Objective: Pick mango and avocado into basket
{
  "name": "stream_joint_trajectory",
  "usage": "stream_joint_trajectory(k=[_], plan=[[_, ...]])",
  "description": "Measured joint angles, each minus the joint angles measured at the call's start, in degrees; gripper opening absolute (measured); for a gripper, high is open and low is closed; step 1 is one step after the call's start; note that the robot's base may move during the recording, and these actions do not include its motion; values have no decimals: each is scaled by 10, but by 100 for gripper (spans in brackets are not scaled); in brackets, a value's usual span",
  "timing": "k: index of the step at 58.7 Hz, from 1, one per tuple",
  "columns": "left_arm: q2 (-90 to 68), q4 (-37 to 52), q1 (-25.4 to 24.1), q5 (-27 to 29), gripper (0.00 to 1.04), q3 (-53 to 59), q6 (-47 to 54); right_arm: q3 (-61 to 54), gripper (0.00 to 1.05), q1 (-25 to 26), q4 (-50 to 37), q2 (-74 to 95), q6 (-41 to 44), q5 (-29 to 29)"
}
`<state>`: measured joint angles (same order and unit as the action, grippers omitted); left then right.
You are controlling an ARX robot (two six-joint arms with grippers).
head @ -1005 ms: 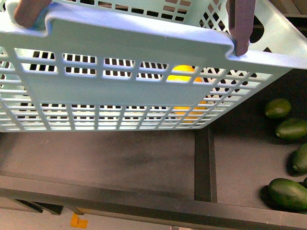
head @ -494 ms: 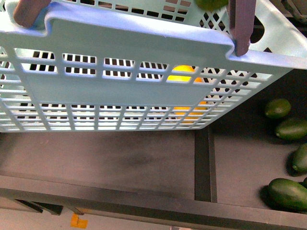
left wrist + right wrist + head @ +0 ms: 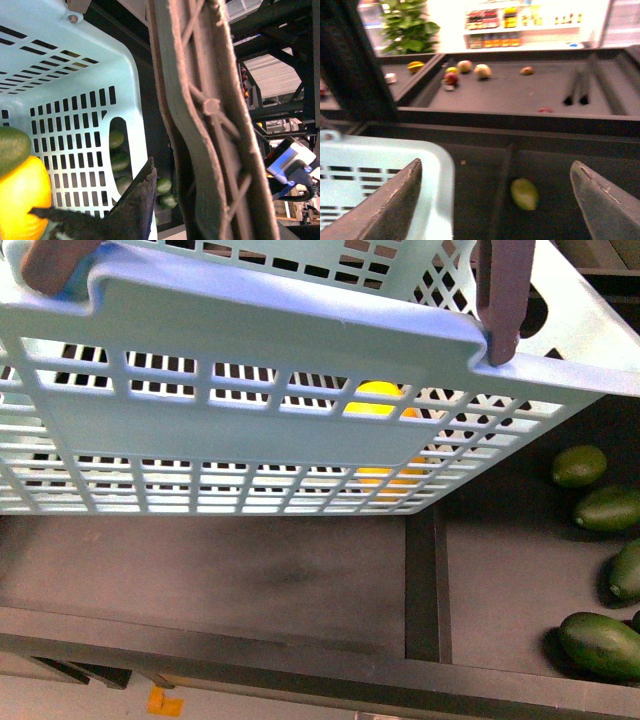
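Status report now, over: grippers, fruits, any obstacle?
Right gripper open, empty. Left gripper at basket handle, grip unclear. Mango and avocado in basket. No obstacle seen.

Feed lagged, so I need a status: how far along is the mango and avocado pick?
Both look done: the mango and a green fruit, apparently the avocado, lie touching inside the basket. Nothing is in hand: the right gripper is open and empty. Nothing seems left to pick.

The basket (image 3: 250,430) is smooth plastic, the green fruits (image 3: 605,508) glossy-skinned, the shelf (image 3: 250,570) matt.
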<state>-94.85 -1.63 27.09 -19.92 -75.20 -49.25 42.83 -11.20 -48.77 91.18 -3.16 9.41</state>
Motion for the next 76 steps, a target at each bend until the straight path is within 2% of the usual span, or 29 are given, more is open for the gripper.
stream_joint_trajectory(k=[11, 28, 40, 43, 48, 54, 60, 76], plan=[[0, 0, -2, 0, 27, 0, -3, -119, 48, 23, -40, -75, 21, -8], [0, 0, -1, 0, 27, 0, -3, -240, 3, 51, -57, -171, 28, -35], [0, 0, -2, 0, 27, 0, -3, -320, 2, 73, -41, -269, 30, -57], [0, 0, -2, 0, 27, 0, -3, -334, 2, 94, -31, -292, 30, -89], [0, 0, -2, 0, 27, 0, -3, -352, 2, 109, -14, -326, 30, -90], [0, 0, -2, 1, 27, 0, -2, -370, 2, 110, 7, -365, 30, -93], [0, 0, -2, 0, 27, 0, -3, -394, 2, 110, -16, -372, 30, -93], [0, 0, -2, 1, 27, 0, -1, -418, 2, 110, 71, -477, 30, -93]])
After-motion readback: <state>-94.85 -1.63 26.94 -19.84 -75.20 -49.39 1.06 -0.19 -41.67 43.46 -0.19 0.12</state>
